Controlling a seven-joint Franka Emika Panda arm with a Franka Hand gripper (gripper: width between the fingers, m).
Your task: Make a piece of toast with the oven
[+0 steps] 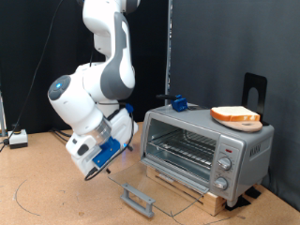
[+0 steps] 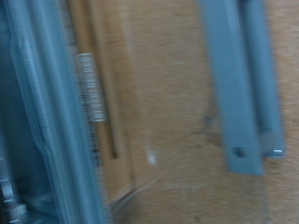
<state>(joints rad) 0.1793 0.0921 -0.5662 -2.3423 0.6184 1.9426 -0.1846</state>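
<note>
The fingers of the gripper [image 1: 105,167] are seen low in the exterior view, left of the oven and well above the desk [image 1: 56,192], but how far apart they stand cannot be told: they are small and partly masked by the white and blue hand there, and they are not made out at all in the blurred wrist view. Nothing is seen held between them.

Nearest to the fingers, the oven's glass door [image 1: 173,192] is found lowered flat, with its grey handle [image 1: 139,198] lying close to the desk at the exterior view's bottom centre. In the wrist view a grey bar, taken to be the same handle [image 2: 241,84], is shown against the brown desk surface [image 2: 168,93], with a grey metal edge [image 2: 42,112] running along the other side; finer detail is lost to blur.

The oven [image 1: 246,150] is set on a pale wooden base [image 1: 192,186] towards the exterior view's right. Its cavity is open and the wire rack [image 1: 183,148] is visible inside, with nothing seen on it. Two round knobs [image 1: 223,171] are stacked on the front panel beneath a small red label [image 1: 230,147].

The piece of toast [image 1: 235,116] is located on top of the oven, resting on a round tan wooden board [image 1: 251,126], well apart from the fingers. A small blue object [image 1: 176,102] stands at the oven's rear top corner.
</note>
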